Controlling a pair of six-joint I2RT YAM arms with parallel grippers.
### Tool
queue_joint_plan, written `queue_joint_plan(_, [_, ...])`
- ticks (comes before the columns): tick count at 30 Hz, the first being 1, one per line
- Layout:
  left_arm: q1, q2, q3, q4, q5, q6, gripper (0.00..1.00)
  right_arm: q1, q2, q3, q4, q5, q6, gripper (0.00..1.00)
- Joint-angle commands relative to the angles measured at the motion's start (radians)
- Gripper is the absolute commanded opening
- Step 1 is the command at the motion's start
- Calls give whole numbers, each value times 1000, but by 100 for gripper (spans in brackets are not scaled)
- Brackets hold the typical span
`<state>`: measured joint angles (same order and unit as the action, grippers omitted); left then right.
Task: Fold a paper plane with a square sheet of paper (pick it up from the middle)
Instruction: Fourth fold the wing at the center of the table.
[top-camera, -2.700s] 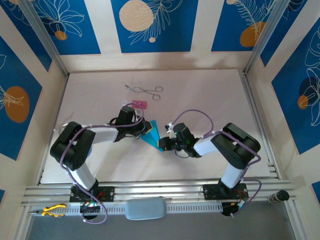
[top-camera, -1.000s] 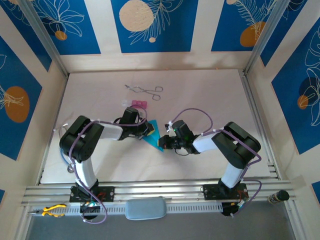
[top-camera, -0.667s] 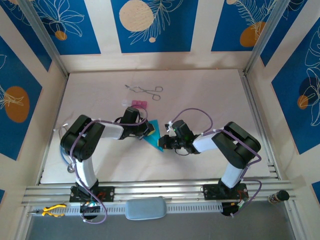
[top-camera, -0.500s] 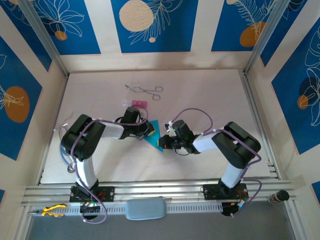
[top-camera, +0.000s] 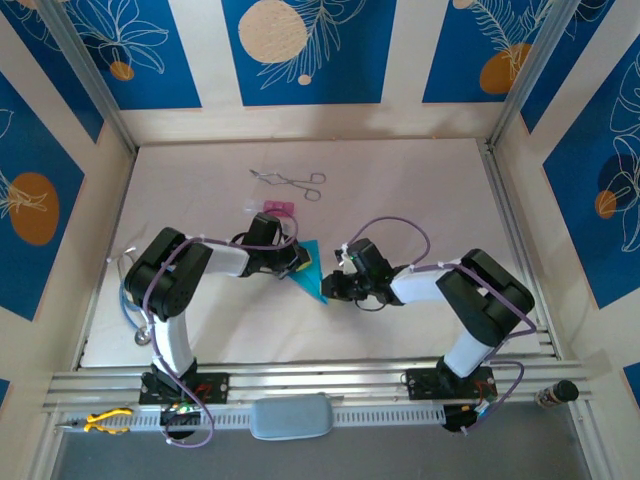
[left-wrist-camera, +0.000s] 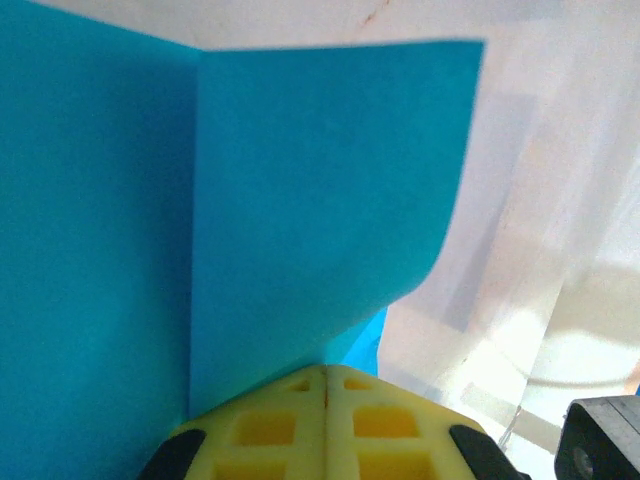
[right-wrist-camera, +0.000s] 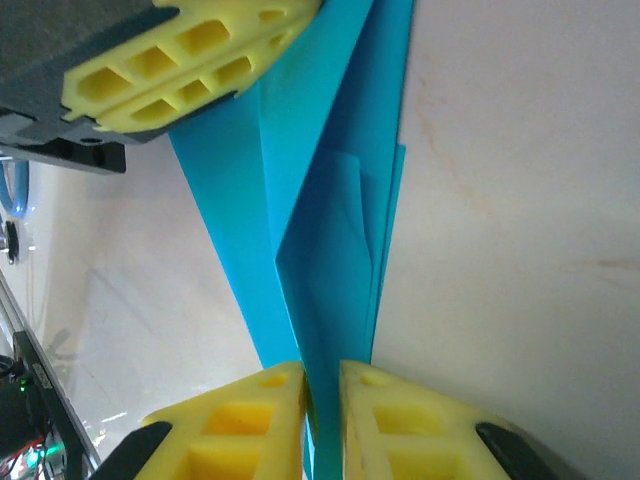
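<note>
Pale table (top-camera: 420, 200), blue walls (top-camera: 345, 65), left tool clamping paper plane (top-camera: 309, 275), right tool part open around its tip

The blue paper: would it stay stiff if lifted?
Probably floppy: the paper has a curling free flap. Likely light and easily torn: thin layers, pinched by left gripper. Folds may stiffen it somewhat.
</note>
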<state>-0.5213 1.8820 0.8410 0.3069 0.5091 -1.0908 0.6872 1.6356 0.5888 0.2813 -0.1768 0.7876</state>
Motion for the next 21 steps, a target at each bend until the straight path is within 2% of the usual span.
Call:
queue_joint_plan(1, [-6, 34, 1, -49, 0, 16, 2, -2, -25, -16, -79, -35, 8, 15])
queue_joint_plan(12, [-5, 22, -6, -43, -5, 8, 2, 9, -34, -27, -118, -47, 2, 12])
queue_joint_plan(21, [-6, 17, -14, -35, -4, 4, 2, 8, -84, 8, -155, -48, -10, 14])
